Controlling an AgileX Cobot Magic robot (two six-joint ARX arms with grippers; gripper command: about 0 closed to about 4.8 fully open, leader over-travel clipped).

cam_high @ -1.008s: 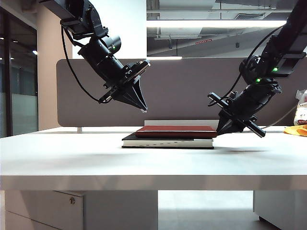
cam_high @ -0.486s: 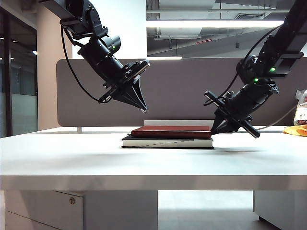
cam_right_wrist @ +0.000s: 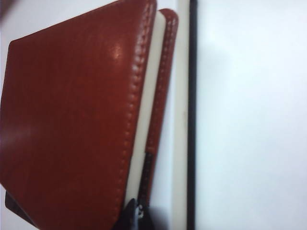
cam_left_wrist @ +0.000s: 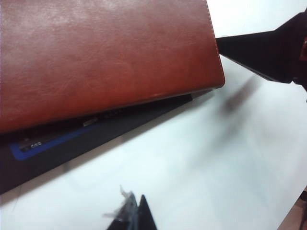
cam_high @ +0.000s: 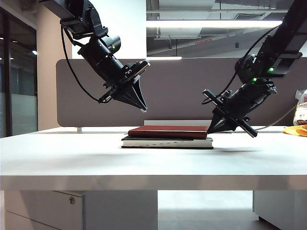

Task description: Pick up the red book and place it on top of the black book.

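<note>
Stiff, smooth-covered red book (cam_high: 169, 132), lying on black book (cam_high: 167, 142), is best nudged edgewise: right gripper (cam_high: 211, 128) tip is closed at its edge, left gripper (cam_high: 144, 109) is seen closed, empty above.

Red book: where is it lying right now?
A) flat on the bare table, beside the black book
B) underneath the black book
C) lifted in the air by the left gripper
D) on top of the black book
D: the red book lies flat on the black book, with the shut right gripper at its right end and the left gripper hanging above, apart from both.
</note>
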